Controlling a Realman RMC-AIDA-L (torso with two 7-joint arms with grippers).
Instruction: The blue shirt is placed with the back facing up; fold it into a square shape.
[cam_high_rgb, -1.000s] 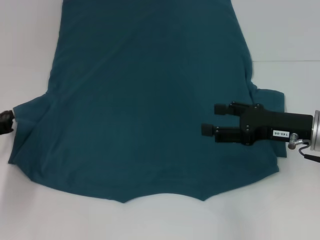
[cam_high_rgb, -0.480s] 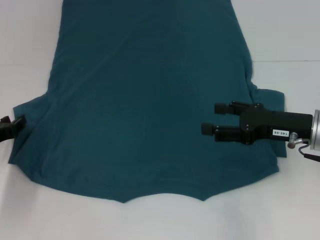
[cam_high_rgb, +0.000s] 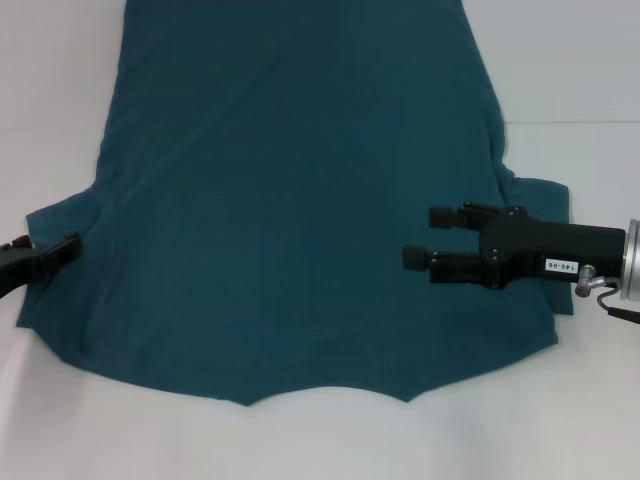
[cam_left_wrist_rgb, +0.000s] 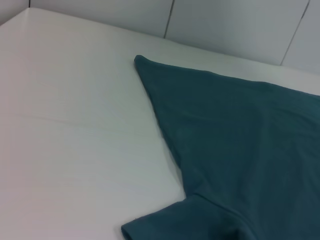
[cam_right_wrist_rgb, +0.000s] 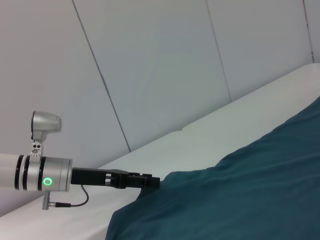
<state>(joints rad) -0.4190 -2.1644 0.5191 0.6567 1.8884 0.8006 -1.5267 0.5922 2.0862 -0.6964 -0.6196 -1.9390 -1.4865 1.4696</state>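
The blue shirt (cam_high_rgb: 300, 200) lies flat on the white bench (cam_high_rgb: 570, 60), plain side up, long axis running away from the robot, neckline nearest; sleeves out to either side. Left claw (cam_high_rgb: 66, 247) sits at the left sleeve's edge — the nearer arm for that sleeve, which lies just inboard of it; the claw is opening, partly cut off at the frame edge. Right claw (cam_high_rgb: 425, 237) hovers over the right flank, fingers parted, empty. Hem out of the head view — far end cropped.

The blue shirt (cam_high_rgb: 300, 200) is cut off by the head view's top edge; the left gripper (cam_high_rgb: 40, 258) is mostly cropped out.
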